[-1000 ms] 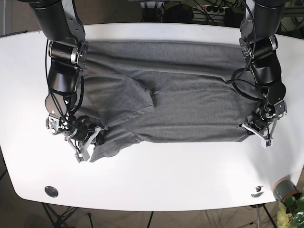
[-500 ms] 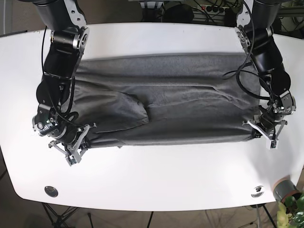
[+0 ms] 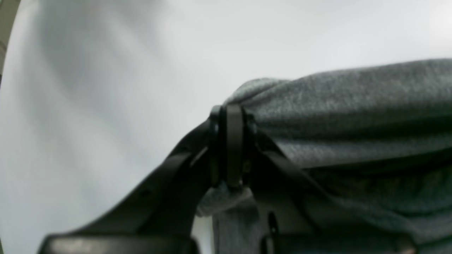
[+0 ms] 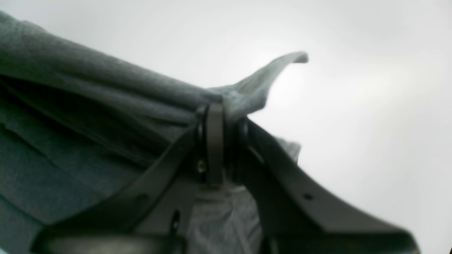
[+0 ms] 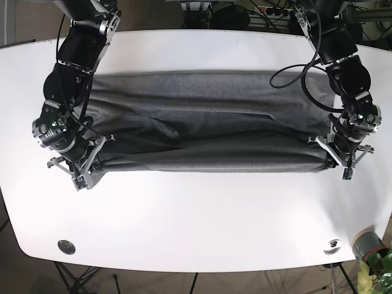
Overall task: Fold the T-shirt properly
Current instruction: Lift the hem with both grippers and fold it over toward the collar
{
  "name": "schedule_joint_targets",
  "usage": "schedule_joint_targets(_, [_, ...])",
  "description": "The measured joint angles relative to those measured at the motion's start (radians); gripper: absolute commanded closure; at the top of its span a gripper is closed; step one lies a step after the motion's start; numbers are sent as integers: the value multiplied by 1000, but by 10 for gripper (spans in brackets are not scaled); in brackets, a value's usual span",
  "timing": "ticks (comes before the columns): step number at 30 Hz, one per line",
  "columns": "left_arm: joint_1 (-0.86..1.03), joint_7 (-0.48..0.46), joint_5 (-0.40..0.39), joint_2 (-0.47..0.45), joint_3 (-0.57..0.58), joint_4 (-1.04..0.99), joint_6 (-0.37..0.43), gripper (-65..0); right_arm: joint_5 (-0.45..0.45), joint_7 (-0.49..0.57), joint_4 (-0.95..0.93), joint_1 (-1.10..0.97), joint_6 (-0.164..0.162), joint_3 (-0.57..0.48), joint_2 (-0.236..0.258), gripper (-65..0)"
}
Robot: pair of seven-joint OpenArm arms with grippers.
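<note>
On the white table (image 5: 202,226) I count one grey T-shirt (image 5: 208,122), two arms, and two grippers, one at each end of the cloth. Near the front rim I also see one round black fitting (image 5: 66,247) toward the base view's left, one similar fitting (image 5: 332,247) toward its right, and one small pot (image 5: 367,244) just off the front corner with a bit of green plant (image 5: 380,269) beside it.

My left gripper (image 3: 229,148) has its jaws pressed together with a bunch of grey fabric pinched between them; cloth bulges above the tips and a small tuft pokes out below. My right gripper (image 4: 215,141) is likewise clamped on the shirt, with a loose flap of fabric curling up past the fingers. Both wrist views are soft, but I see no gap between the jaws in either.

I see the shirt stretched crosswise over the middle of the table as a long band, its front edge a rolled fold running between the two grippers, its far edge lying flat toward the back. I have broad bare tabletop in front of that fold, narrower strips beyond each gripper toward the side rims, and a thin strip behind the shirt.
</note>
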Motion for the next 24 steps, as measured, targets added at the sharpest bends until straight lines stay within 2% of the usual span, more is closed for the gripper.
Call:
schedule_joint_targets(6, [99, 3, -6, 7, 2, 77, -6, 0, -1, -43, 92, -94, 2, 27, -11, -24])
schedule_joint_targets(12, [192, 7, 0, 7, 2, 110, -3, 0, -3, -53, 154, -183, 0, 28, -42, -29])
schedule_joint_targets(15, [219, 7, 4, 5, 2, 110, -3, -129, -4, -52, 161, -216, -1, 28, -43, -86])
schedule_joint_targets(16, [225, 6, 3, 4, 2, 110, -3, -204, -3, -52, 161, -225, -2, 28, -43, -130])
schedule_joint_targets(19, [245, 7, 13, 5, 3, 110, 0, -371, -8, -54, 162, -256, -3, 29, -40, -252])
schedule_joint_targets(21, [257, 7, 18, 2, 2, 110, 3, -424, -11, -55, 166, -278, -3, 45, -41, -322])
schedule_joint_targets(22, [263, 7, 18, 1, 2, 110, 3, -435, -6, -57, 177, -289, 0, 69, -47, -368])
schedule_joint_targets(24, [274, 8, 18, -1, 0, 114, 3, -428, 13, -61, 204, -308, -3, 121, -56, -417])
